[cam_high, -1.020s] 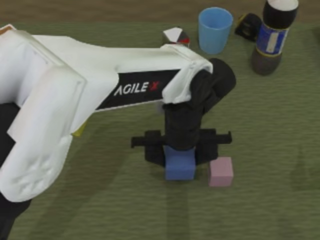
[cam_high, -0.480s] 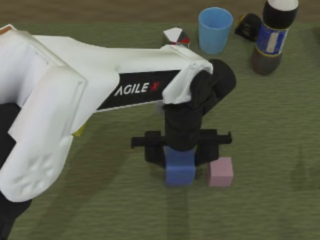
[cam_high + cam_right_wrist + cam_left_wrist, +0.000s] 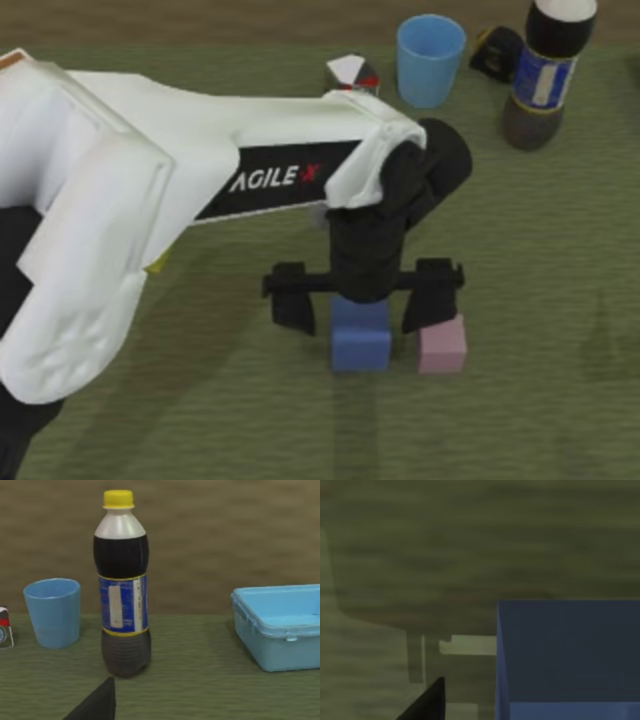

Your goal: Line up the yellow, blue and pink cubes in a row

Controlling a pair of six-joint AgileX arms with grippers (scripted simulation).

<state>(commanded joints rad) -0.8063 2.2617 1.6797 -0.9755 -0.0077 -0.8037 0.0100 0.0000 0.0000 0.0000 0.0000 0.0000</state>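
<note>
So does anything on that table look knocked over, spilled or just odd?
Nothing stands out. The bottle and cup stand upright, nothing is spilled. The blue cube and pink cube sit flat, side by side with a gap, under the open left gripper. The yellow cube is mostly hidden by that arm.

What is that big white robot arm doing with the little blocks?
The left arm reaches over the middle of the green table. Its left gripper is open, with one finger on each side of the blue cube, which sits on the table. The pink cube sits just right of the blue one, with a small gap. Only a sliver of the yellow cube peeks out from under the arm, so the row of three is not finished. The right arm is out of the top view.
</note>
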